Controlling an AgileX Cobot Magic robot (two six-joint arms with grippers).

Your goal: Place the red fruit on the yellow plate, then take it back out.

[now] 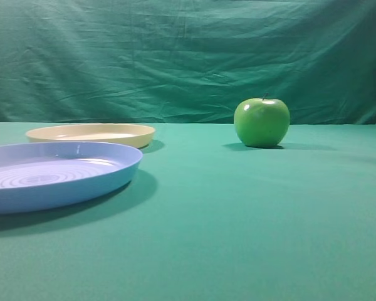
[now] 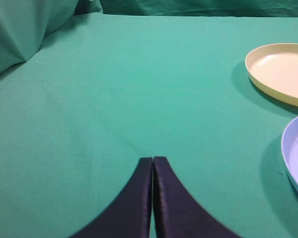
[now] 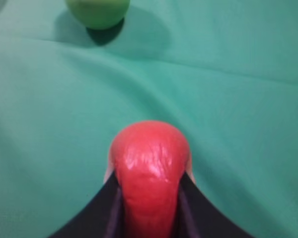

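Note:
In the right wrist view the red fruit (image 3: 150, 168) fills the space between my right gripper's (image 3: 150, 186) black fingers, which are shut on it above the green cloth. The fruit and this gripper are out of the exterior high view. The yellow plate (image 1: 91, 133) lies at the far left of the table, with nothing on it, and it also shows at the right edge of the left wrist view as the yellow plate (image 2: 280, 72). My left gripper (image 2: 153, 159) is shut with nothing in it, over bare cloth to the left of both plates.
A light blue ridged plate (image 1: 50, 175) lies at the near left, in front of the yellow one, its rim (image 2: 295, 153) at the left wrist view's right edge. A green apple (image 1: 261, 121) stands at the back right, and shows ahead of the held fruit (image 3: 98, 11). Green cloth covers table and backdrop.

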